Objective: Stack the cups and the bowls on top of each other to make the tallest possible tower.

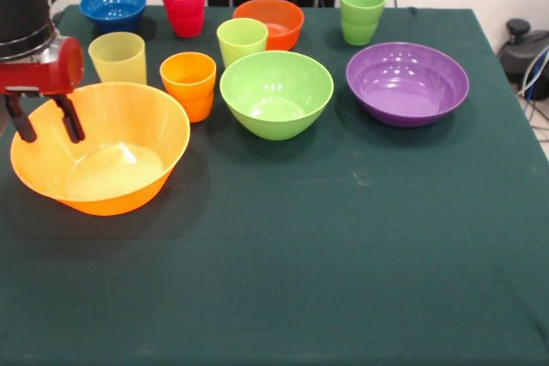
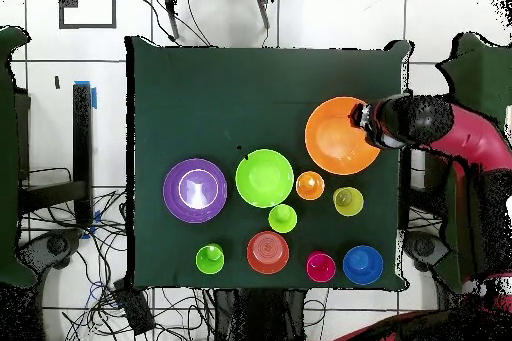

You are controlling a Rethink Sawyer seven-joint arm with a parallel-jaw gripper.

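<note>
From the front camera, the gripper (image 1: 46, 123) hangs at the rim of the large orange bowl (image 1: 100, 148), its two dark fingers (image 1: 70, 117) parted with a plain gap between them and nothing held. They appear to straddle the bowl's wall, or stand just at it — I cannot tell whether they touch. Nothing is stacked yet. Close beside the gripper, toward the far edge, stands the yellow cup (image 1: 117, 57); past it are the orange cup (image 1: 189, 84) and the lime green cup (image 1: 242, 41). Farther along sit the lime green bowl (image 1: 276, 93) and, well apart, the purple bowl (image 1: 407, 83). Behind the yellow cup are the blue bowl (image 1: 113, 7), red cup (image 1: 184, 7), orange-red bowl (image 1: 269, 23) and darker green cup (image 1: 362, 14).

From overhead, the gripper (image 2: 364, 120) sits over the big bowl's (image 2: 335, 135) rim on the side nearest the arm, everything else lying away from it across the green table (image 2: 200, 87).

These pieces look like thin, glossy plastic — light, stiff, slippery rather than fragile. I judge the rim wall the only real hold on so wide a bowl; a one-sided pinch may tip it.
</note>
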